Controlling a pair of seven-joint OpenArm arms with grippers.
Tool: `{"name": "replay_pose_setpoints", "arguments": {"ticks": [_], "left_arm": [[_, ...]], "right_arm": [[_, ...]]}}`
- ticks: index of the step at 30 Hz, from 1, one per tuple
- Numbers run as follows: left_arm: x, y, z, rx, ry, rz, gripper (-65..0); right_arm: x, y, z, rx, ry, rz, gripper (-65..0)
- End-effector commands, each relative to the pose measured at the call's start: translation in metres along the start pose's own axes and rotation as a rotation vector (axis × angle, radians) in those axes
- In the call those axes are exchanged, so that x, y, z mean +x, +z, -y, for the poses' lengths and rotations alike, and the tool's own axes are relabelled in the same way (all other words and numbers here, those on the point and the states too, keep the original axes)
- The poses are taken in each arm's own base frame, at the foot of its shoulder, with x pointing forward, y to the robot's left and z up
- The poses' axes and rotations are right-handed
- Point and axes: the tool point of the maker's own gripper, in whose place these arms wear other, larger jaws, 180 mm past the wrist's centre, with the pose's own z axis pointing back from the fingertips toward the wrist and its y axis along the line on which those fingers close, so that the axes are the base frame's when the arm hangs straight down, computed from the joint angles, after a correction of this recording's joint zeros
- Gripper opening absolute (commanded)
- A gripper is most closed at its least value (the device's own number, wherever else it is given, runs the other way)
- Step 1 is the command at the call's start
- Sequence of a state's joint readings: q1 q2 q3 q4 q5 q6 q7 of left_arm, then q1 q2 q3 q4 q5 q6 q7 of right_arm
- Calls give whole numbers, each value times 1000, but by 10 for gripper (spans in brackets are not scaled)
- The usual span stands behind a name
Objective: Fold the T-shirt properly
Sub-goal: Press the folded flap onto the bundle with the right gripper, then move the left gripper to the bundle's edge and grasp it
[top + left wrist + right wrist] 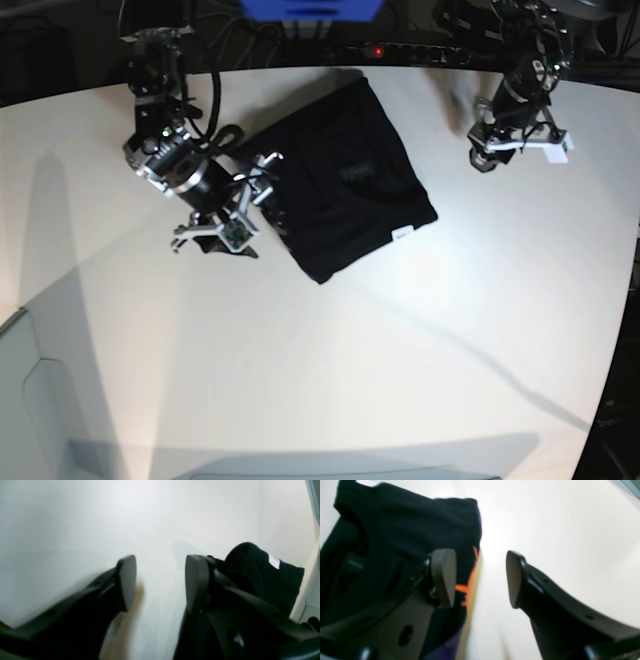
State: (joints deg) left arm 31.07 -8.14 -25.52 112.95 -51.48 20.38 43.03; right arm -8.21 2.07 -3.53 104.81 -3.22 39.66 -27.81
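The T-shirt (345,190) lies folded into a compact block near the tabletop's far edge, mid-width. Left gripper (518,152) and right gripper (222,231) both stand released, holding nothing. Judged soft, light and limp; best pinched at a corner or the hem by the tag (401,234).

The left gripper (160,582) hangs over the white counter (100,525) with its two dark fingers (126,580) spread apart and nothing between them; bare counter shows through the gap. To the right, behind the right-hand finger, lies the bunched black T-shirt (265,580), a small white tag (274,561) on its upper edge. The view is blurred.
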Motion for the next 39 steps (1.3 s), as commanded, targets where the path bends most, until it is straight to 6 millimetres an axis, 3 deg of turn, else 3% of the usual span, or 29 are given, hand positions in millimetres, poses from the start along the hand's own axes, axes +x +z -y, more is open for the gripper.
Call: {"name": "replay_pose_setpoints", "arguments": {"ticks": [1, 12, 33, 39], "left_arm": [[5, 2, 11, -33, 5, 12, -339], [-13, -3, 25, -66, -19, -37, -342], [-15, -3, 24, -64, -16, -44, -340], [-30, -4, 30, -79, -32, -85, -340]], "right_arm": [[15, 2, 2, 1, 5, 58, -322], [2, 5, -7, 12, -19, 30, -322], [2, 6, -8, 13, -23, 31, -322], [2, 6, -8, 13, -23, 31, -322]]}}
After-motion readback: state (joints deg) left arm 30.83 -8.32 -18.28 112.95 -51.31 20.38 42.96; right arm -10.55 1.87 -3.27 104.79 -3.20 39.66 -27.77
